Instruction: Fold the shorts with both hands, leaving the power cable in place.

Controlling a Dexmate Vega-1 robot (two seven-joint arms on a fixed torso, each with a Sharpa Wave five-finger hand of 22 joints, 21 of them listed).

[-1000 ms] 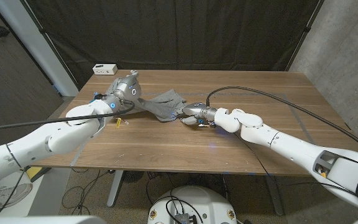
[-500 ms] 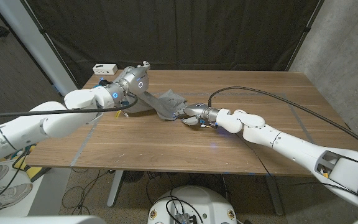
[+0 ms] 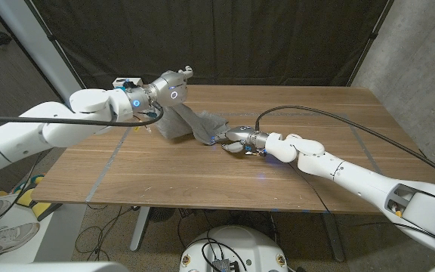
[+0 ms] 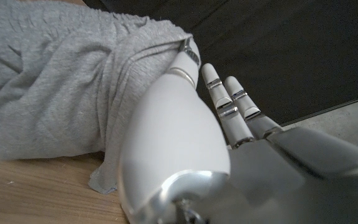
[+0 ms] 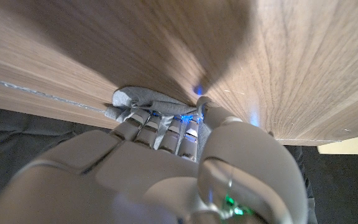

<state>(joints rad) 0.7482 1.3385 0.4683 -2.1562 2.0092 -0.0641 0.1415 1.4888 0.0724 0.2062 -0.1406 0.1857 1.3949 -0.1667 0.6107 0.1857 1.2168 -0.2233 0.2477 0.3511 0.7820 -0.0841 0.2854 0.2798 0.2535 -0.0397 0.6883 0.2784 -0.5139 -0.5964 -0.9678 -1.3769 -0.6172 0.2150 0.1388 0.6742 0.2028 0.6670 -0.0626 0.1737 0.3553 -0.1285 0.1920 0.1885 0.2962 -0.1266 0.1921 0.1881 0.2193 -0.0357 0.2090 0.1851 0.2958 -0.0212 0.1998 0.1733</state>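
Observation:
The grey shorts [image 3: 186, 121] hang from my left hand toward my right above the table's back left. My left hand [image 3: 171, 89] is raised off the table and grips one end of the cloth. In the left wrist view the shorts [image 4: 55, 93] wrap over the thumb of the left hand [image 4: 185, 149], whose fingers [image 4: 229, 106] stick out straight. My right hand [image 3: 242, 140] is low on the table at mid-width and rests part open at the other end. Its curled fingers [image 5: 160, 134] rest against a bunch of grey cloth [image 5: 135, 99]. A black cable [image 3: 331, 115] arcs from beside the right wrist across the table's right side.
A small white box [image 3: 127, 81] stands at the back left corner of the wooden table [image 3: 202, 181]. A small light object [image 3: 148, 127] lies under the raised left arm. A dark curtain hangs behind the table.
My left hand has risen and swung toward the back of the table, lifting its end of the shorts off the wood. The right hand has stayed part open at the cloth and barely moved.

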